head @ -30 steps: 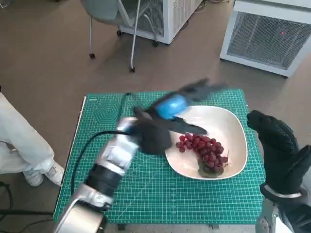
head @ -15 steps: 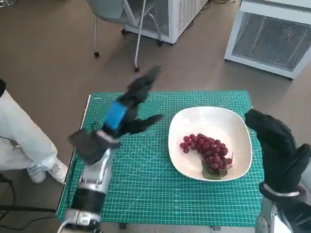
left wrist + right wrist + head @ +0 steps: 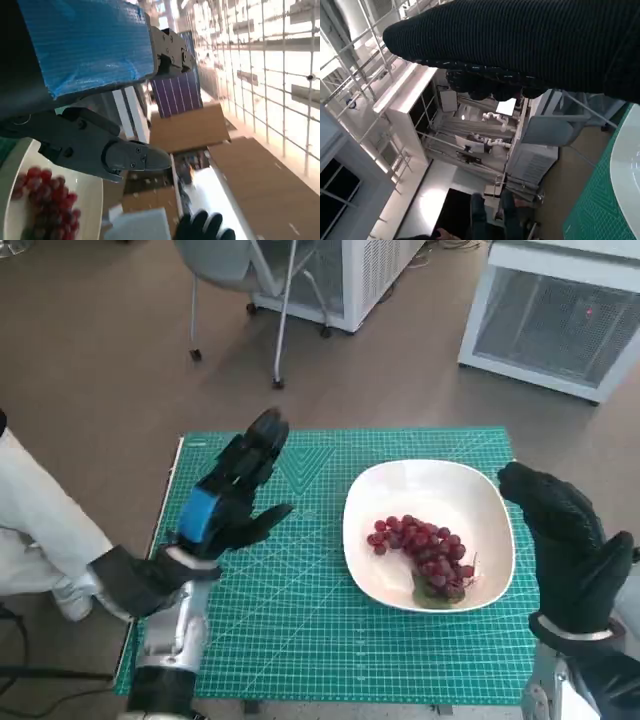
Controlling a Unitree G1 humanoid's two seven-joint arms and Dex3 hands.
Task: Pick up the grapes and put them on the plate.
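A bunch of red grapes (image 3: 424, 550) lies in the white plate (image 3: 430, 483) on the right half of the green mat. My left hand (image 3: 228, 495), black with blue tape, hovers over the mat's left half, well clear of the plate, fingers spread and empty. The left wrist view shows its fingers (image 3: 107, 152) with nothing in them, and the grapes (image 3: 47, 200) on the plate (image 3: 95, 197) beyond. My gloved right hand (image 3: 560, 540) is raised at the table's right edge beside the plate, fingers extended, holding nothing.
The green cutting mat (image 3: 300, 640) covers the small table. A chair (image 3: 245, 280) and white cabinets (image 3: 560, 310) stand on the floor behind. A person's white-trousered leg and shoe (image 3: 40, 540) are at the left.
My left hand has drawn back from over the plate to the mat's left half. The grapes stay on the plate. The right hand has hardly moved.
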